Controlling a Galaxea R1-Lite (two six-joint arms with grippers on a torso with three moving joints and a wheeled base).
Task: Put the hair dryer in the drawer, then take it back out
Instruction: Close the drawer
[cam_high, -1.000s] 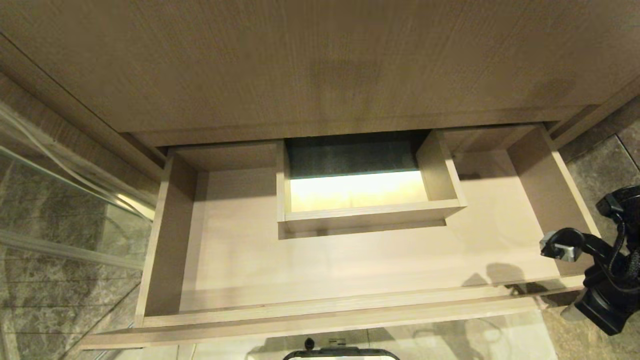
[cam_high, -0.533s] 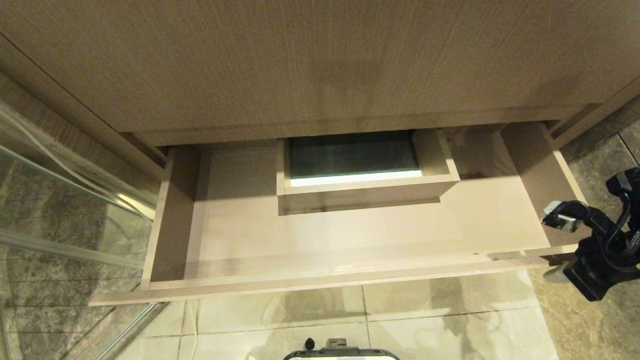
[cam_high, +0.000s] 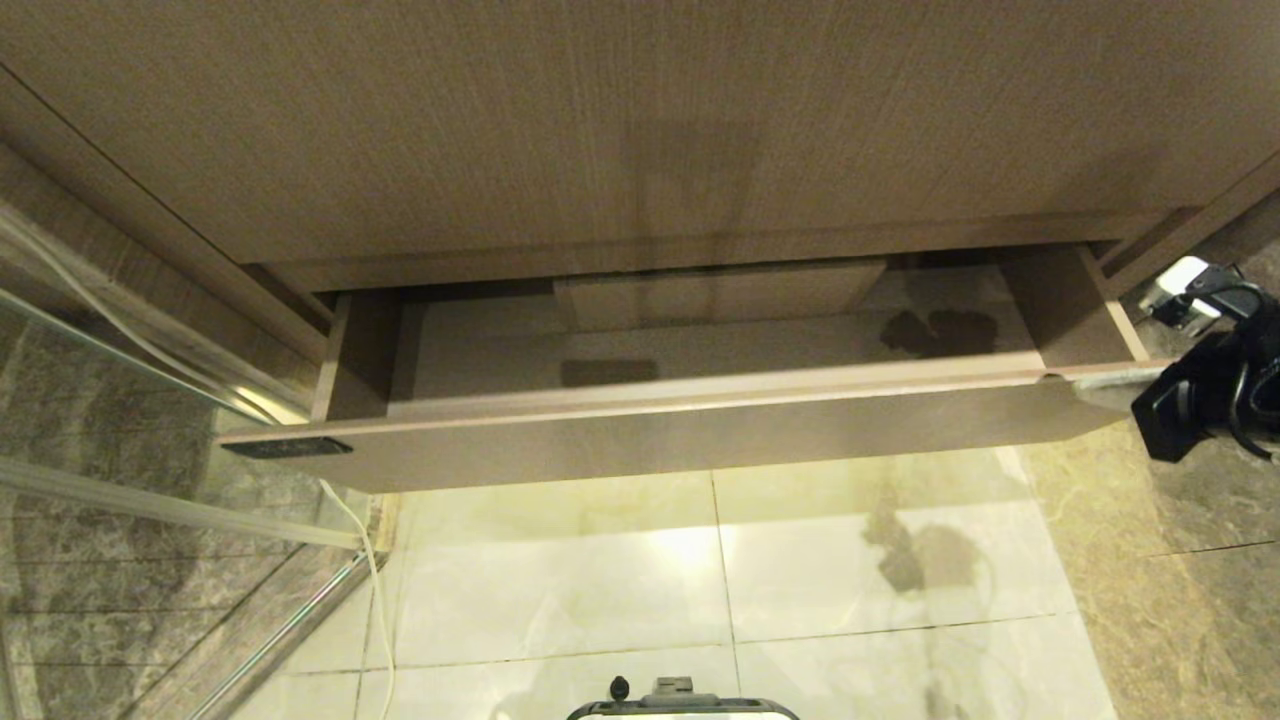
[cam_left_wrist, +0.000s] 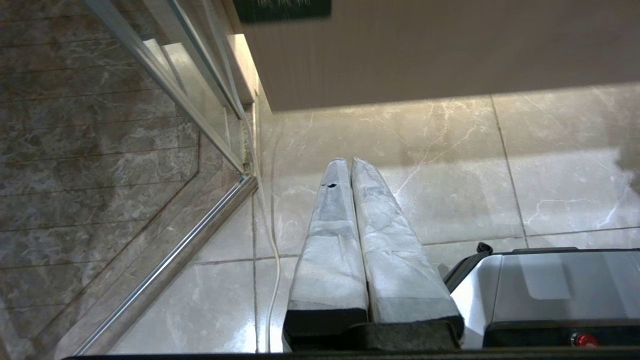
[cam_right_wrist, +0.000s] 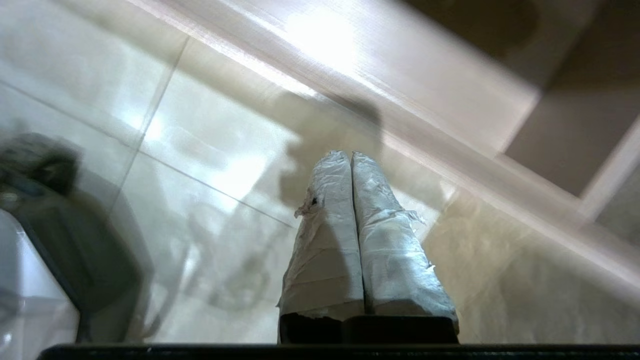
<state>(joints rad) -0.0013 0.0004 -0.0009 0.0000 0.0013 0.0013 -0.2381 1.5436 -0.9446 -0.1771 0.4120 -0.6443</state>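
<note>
1. The hair dryer shows in no view; I cannot tell whether it lies under the panel in the drawer's hidden rear.
2. Drawer (cam_high: 660, 435) stands partly pulled out; only a narrow strip of its floor shows.
3. Right gripper (cam_right_wrist: 350, 160) hangs off the drawer's right end over the floor tiles (cam_high: 700, 570), jaws pressed together, holding nothing.
4. Left gripper (cam_left_wrist: 348, 165) is parked above tile, clenched and empty.

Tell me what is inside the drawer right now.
The drawer stands only partly open. The strip of its floor that shows is bare wood with shadows on it: no hair dryer. The rear, with most of the boxed cut-out, is hidden under the cabinet panel.
</note>
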